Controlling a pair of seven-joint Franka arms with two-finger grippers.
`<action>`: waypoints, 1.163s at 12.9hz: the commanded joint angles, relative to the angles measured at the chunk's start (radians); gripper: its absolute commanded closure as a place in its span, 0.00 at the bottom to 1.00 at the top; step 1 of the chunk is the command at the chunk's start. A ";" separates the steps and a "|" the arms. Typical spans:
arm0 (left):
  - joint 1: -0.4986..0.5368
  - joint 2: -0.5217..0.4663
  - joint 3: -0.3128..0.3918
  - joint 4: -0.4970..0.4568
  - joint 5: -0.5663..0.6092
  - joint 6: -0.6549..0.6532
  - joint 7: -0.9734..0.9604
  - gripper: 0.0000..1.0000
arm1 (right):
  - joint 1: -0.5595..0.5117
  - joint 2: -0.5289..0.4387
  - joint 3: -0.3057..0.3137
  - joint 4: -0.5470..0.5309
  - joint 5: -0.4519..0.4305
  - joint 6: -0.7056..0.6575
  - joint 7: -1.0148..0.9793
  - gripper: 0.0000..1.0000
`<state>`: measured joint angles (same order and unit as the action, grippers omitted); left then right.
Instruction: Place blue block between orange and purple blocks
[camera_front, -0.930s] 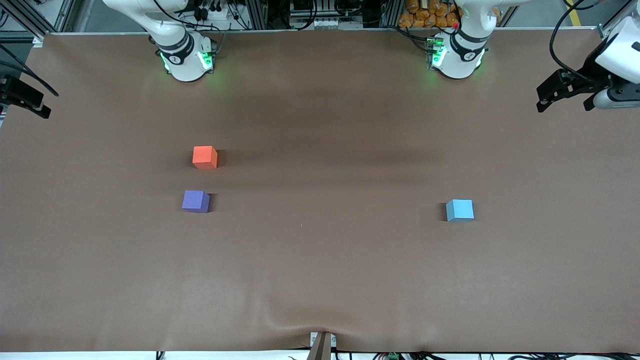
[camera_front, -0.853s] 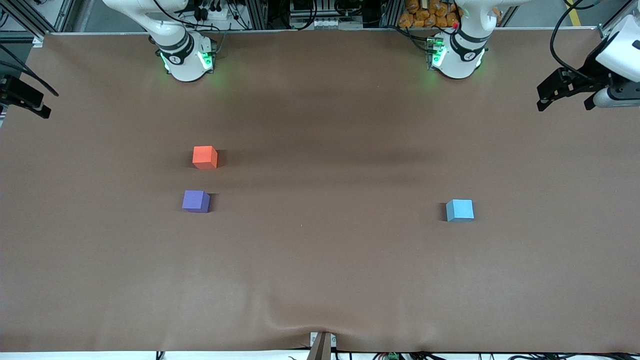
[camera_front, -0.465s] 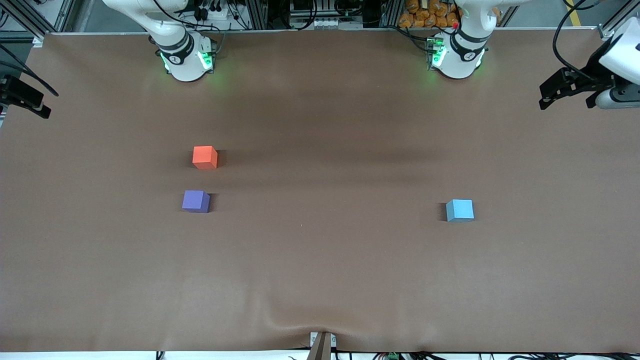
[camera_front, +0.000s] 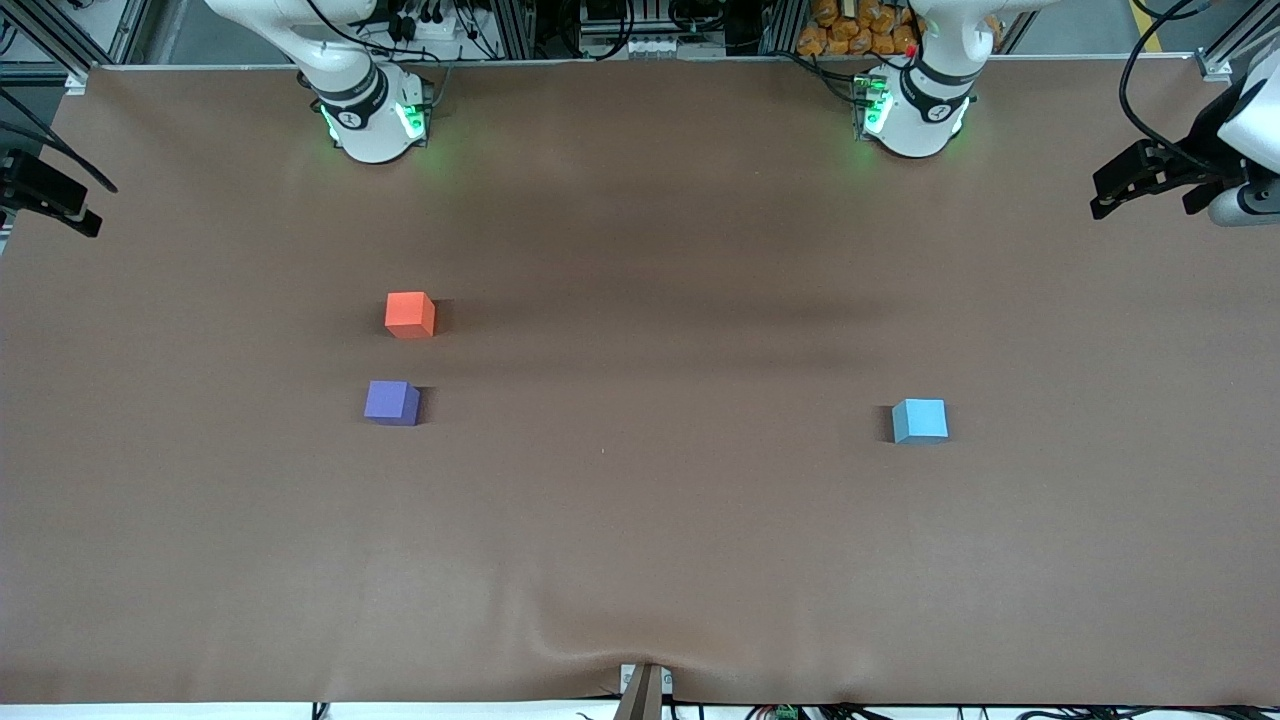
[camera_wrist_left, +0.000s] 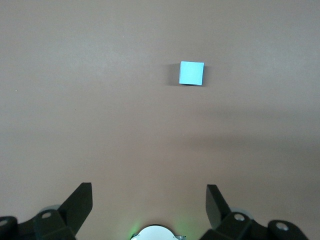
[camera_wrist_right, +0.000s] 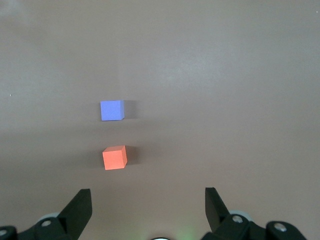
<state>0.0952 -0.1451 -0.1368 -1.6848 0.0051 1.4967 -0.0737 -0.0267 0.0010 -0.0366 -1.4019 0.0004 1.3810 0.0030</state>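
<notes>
Three cubes sit on the brown bench (camera_front: 640, 560), all resting flat and none touching another. The left arm's base (camera_front: 915, 110) and the right arm's base (camera_front: 370, 115) stand along the bench's edge farthest from the front camera, each lit green.

The left gripper (camera_front: 1100, 205) hangs in the air over the bench's edge at the left arm's end, its jaws spread wide with nothing between them. The right gripper (camera_front: 85, 222) hangs over the edge at the right arm's end; its wrist view shows the jaws spread too, holding nothing.

The blue block (camera_front: 920, 420) lies toward the left arm's end of the bench, well apart from the other two and from both grippers. The orange block (camera_front: 409, 314) and the purple block (camera_front: 391, 402) lie toward the right arm's end, near each other with a bare gap between them, the purple one nearer the front camera.
</notes>
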 joint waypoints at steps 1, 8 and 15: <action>0.001 0.010 -0.007 0.028 -0.019 -0.019 0.031 0.00 | -0.006 -0.012 0.000 -0.005 0.015 -0.004 -0.012 0.00; 0.005 0.027 -0.011 0.024 -0.017 0.003 0.032 0.00 | -0.007 -0.012 0.000 -0.005 0.015 -0.004 -0.012 0.00; 0.000 0.166 -0.011 -0.079 -0.020 0.250 0.065 0.00 | -0.009 -0.012 0.000 -0.005 0.015 -0.004 -0.012 0.00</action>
<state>0.0942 -0.0153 -0.1449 -1.7210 0.0046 1.6630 -0.0269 -0.0271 0.0011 -0.0372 -1.4019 0.0004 1.3810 0.0030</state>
